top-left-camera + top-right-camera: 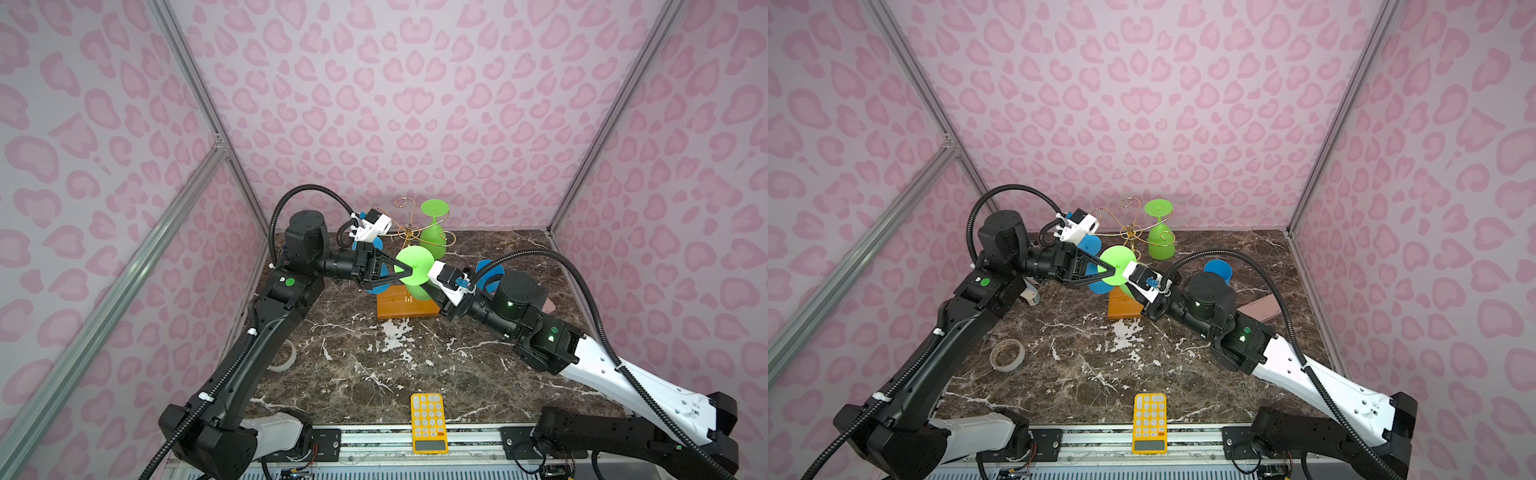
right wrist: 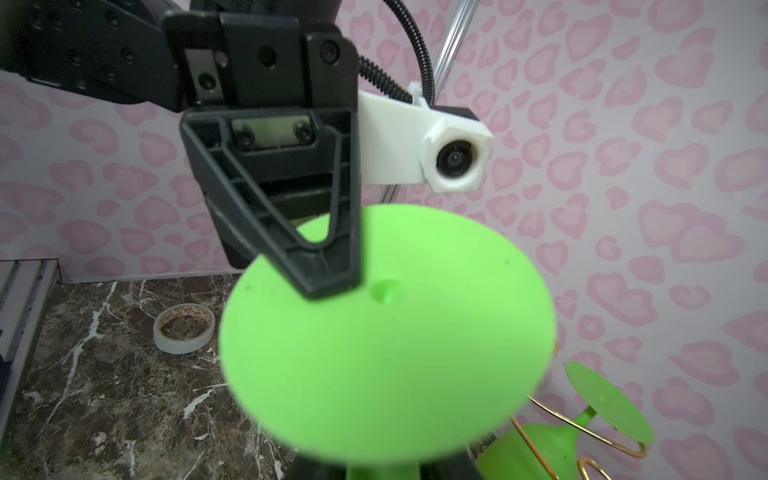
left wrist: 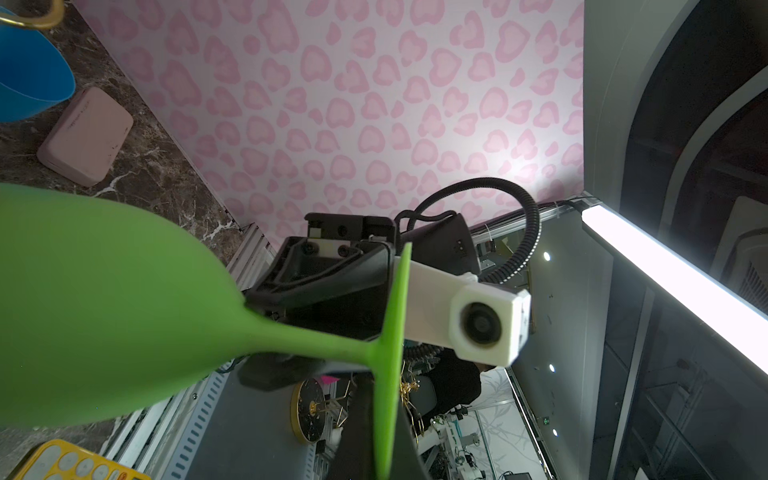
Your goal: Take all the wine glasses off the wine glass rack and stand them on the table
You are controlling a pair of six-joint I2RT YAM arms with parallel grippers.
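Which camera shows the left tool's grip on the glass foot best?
Right wrist: close up, the left tool clamps the wine glass by its foot. In both top views the tool is small at the foot; left wrist shows the foot edge-on between its fingers.

Green glass [image 3: 104, 307] lying sideways across the foreground: bowl closest to the lens, stem running to the foot, which is seen edge-on. Left pincer [image 3: 384, 440] closed on the foot's rim, a dark finger on each face. Right pincer [image 3: 266, 332] beyond, fingers parted either side of the stem, its white camera [image 3: 484, 324] alongside. Behind: marble counter [image 3: 158, 174] carrying a pink box [image 3: 85, 135] and a yellow calculator [image 3: 70, 463]. A blue cup [image 3: 29, 70] sits just beside a gold rack [image 3: 37, 20] loop.
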